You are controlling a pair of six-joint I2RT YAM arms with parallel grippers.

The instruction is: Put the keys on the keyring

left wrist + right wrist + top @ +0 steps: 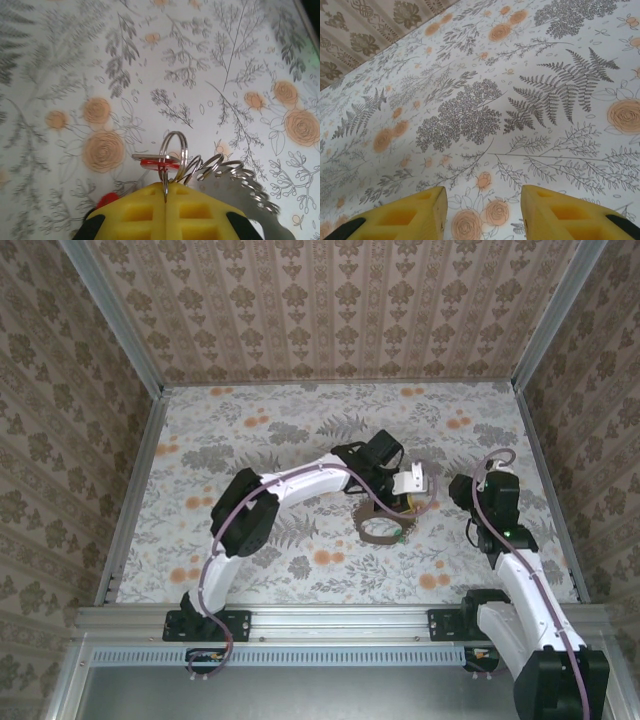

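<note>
My left gripper (166, 186) is shut on a silver split ring (173, 150) at the end of the keyring. A red-headed key (159, 162) hangs across that ring, just beyond the yellow fingertips. A chain of small rings (220, 167) and a grey strap (257, 200) trail off to the right. Another red key head (106, 200) peeks out at the lower left, beside the finger. In the top view the keyring's dark loop (380, 530) dangles under my left gripper (405, 502) near the table's middle. My right gripper (482, 200) is open with nothing between its fingers; it hovers to the right (462, 490) of the keyring.
The floral tabletop (280, 440) is walled by patterned panels on three sides. An aluminium rail (340, 618) runs along the near edge, where both arm bases are bolted. Purple cables follow each arm.
</note>
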